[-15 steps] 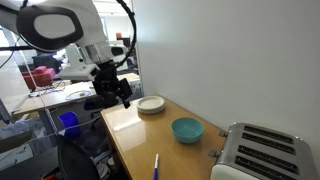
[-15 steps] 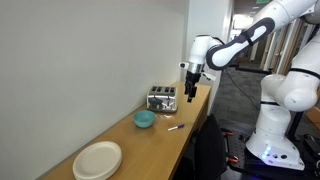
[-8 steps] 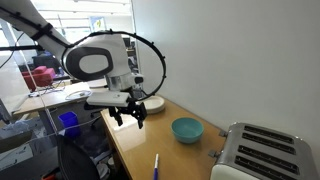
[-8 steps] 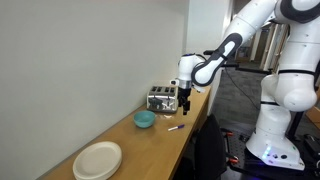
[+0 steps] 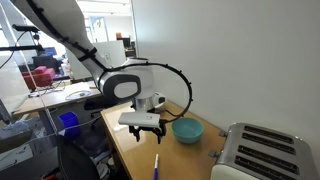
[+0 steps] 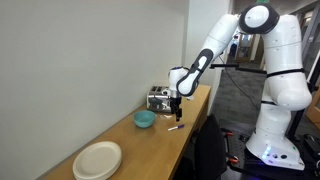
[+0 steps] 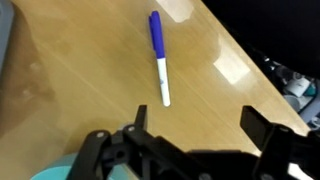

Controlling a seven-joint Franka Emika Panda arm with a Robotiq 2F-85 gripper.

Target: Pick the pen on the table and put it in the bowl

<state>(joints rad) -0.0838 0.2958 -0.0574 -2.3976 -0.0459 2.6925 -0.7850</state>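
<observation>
Wrist view: pen (image 7: 159,58) just beyond pincer (image 7: 195,120)

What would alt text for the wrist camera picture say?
A blue pen with a white end lies on a glossy tan table. The open gripper shows at the bottom edge, clear of the pen; a sliver of teal bowl sits bottom left.

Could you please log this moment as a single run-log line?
stage: pre-grasp | gripper: open, empty, above table | pen: lying on table, untouched | bowl: no pen inside
</observation>
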